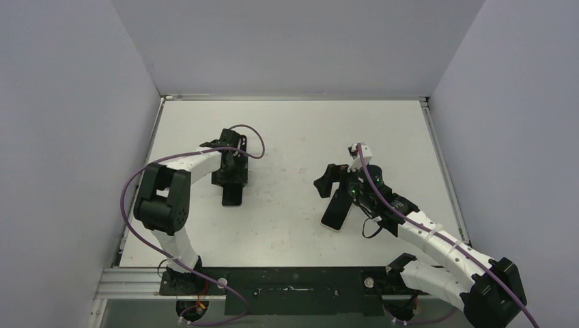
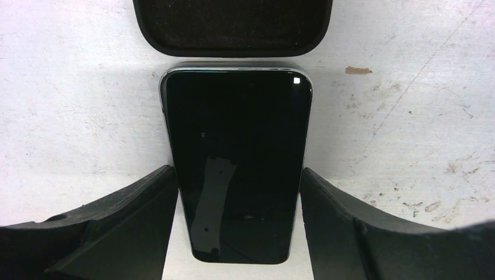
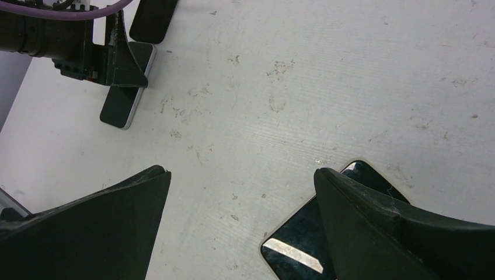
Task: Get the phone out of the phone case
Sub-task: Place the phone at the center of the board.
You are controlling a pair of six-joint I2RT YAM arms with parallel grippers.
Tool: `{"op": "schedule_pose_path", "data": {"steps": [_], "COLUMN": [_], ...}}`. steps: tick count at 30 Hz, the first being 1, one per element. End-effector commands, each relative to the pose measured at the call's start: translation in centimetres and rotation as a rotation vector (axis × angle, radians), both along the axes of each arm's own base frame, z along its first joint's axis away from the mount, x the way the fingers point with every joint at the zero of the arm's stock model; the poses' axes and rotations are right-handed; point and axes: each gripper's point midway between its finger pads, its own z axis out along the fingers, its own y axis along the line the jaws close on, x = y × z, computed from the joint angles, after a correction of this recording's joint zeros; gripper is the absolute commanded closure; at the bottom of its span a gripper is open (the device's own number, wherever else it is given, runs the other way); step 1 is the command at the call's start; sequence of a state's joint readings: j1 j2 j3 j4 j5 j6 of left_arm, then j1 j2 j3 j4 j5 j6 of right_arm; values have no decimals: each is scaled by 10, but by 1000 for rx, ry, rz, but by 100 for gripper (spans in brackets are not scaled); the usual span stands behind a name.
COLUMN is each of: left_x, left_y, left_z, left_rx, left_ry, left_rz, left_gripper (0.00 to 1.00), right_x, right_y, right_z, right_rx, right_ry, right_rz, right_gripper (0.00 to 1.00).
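The black phone point(image 2: 236, 151) lies screen up on the white table, out of its case. It also shows in the top view point(image 1: 232, 197) and the right wrist view point(image 3: 121, 102). The empty black phone case point(image 2: 233, 26) lies open side up just past the phone's far end, and shows in the right wrist view point(image 3: 153, 17); in the top view the left arm partly hides it. My left gripper point(image 2: 237, 170) point(image 1: 229, 176) has a fingertip against each long side of the phone. My right gripper point(image 3: 242, 170) point(image 1: 338, 191) is open and empty.
A second dark phone with a pale rim point(image 3: 303, 245) point(image 1: 336, 212) lies on the table, partly under my right gripper's right finger point(image 3: 373, 221). The table point(image 1: 293, 130) has raised rails along its left, right and back edges, with grey walls round it.
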State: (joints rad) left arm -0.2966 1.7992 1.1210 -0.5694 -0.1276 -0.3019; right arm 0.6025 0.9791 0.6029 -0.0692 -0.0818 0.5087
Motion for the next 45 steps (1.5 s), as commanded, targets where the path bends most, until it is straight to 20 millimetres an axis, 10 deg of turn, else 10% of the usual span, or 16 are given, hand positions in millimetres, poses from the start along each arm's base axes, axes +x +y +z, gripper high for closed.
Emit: {"op": "schedule_pose_path", "data": {"steps": [1, 19, 29, 45], "left_x": [1, 12, 4, -30], "left_y": [18, 18, 6, -22], "left_z": [-3, -1, 8, 108], "left_rx": [77, 89, 13, -261], "left_ry": [-3, -25, -26, -357], "left_rz": [4, 9, -1, -106], "left_gripper": [39, 34, 15, 3], "right_x": [4, 3, 4, -12], "right_y": [-1, -4, -8, -52], "right_z": [1, -9, -15, -69], "right_rx": [4, -7, -26, -306], "right_ry": [-18, 9, 37, 299], "right_rz": [-8, -25, -56, -425], "right_gripper": [0, 0, 0, 0]}}
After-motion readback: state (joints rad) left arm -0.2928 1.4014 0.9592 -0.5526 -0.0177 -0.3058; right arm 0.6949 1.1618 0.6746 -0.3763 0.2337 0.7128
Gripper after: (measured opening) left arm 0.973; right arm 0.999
